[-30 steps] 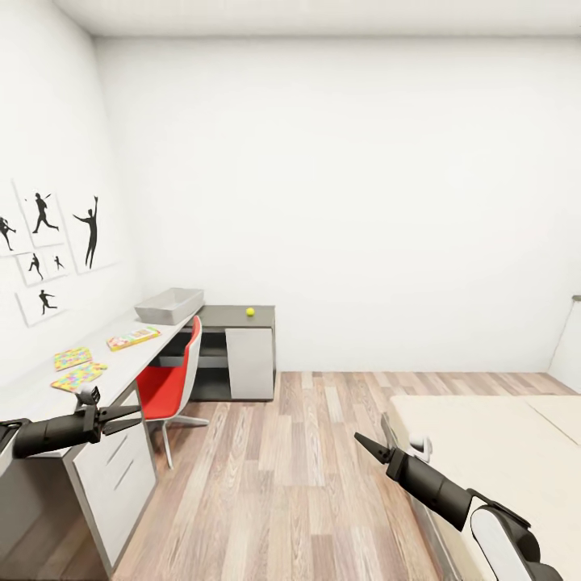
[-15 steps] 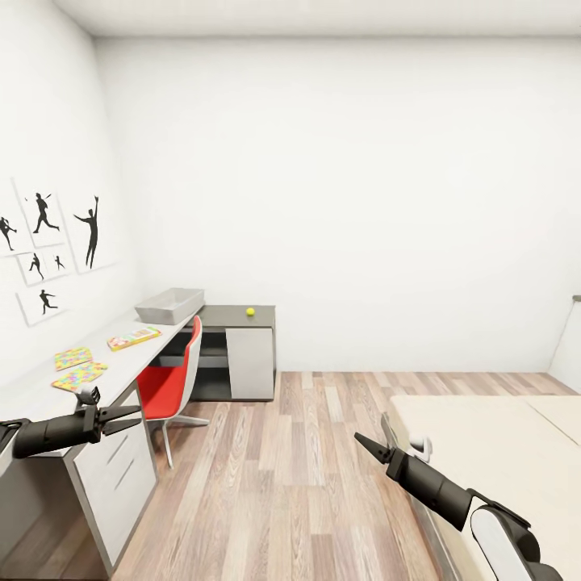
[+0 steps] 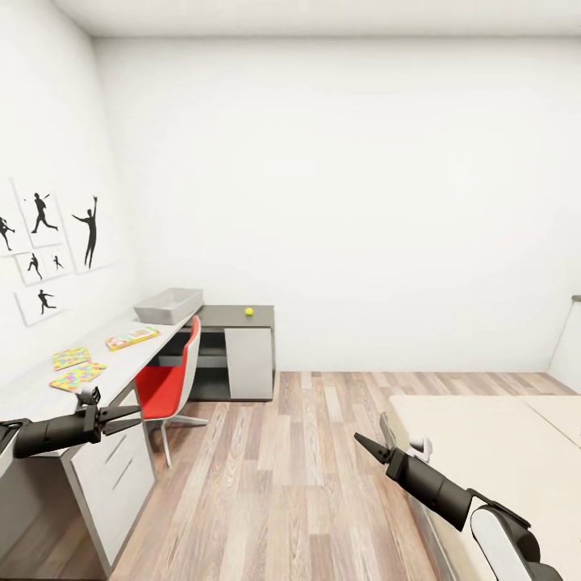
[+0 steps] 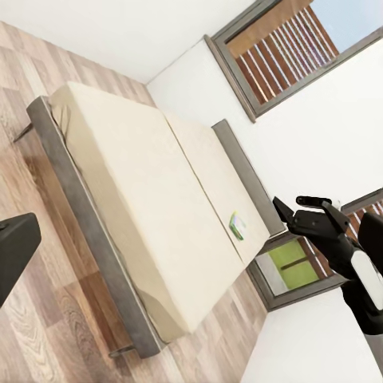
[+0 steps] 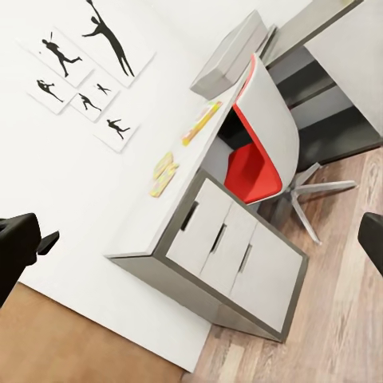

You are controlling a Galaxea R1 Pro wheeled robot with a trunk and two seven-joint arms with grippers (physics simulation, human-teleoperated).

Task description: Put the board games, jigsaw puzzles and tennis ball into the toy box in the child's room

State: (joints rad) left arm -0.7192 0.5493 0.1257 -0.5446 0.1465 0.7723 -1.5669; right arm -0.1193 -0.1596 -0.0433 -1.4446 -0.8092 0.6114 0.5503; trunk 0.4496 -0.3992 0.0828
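The white-topped table point(image 3: 32, 391) runs along the left wall. The grey toy box point(image 3: 168, 305) stands at its far end, and the tennis ball point(image 3: 249, 311) lies on the lower dark section. A board game point(image 3: 132, 337) and two jigsaw puzzles point(image 3: 71, 357) point(image 3: 79, 376) lie on the white top. My left gripper point(image 3: 129, 417) hovers open by the table's near corner. My right gripper point(image 3: 369, 428) is open over the floor, beside the bed point(image 3: 500, 452). In the left wrist view a white-green board game point(image 4: 237, 226) lies near the bed's point(image 4: 136, 183) far edge.
A red chair point(image 3: 171, 381) is tucked under the table between the drawers point(image 3: 121, 468) and the low cabinet point(image 3: 248, 361). Wood-plank floor point(image 3: 290, 468) stretches between table and bed. Silhouette pictures point(image 3: 48, 242) hang on the left wall.
The view has drifted very slightly. Both arms hold the same pose and nothing on the table has moved.
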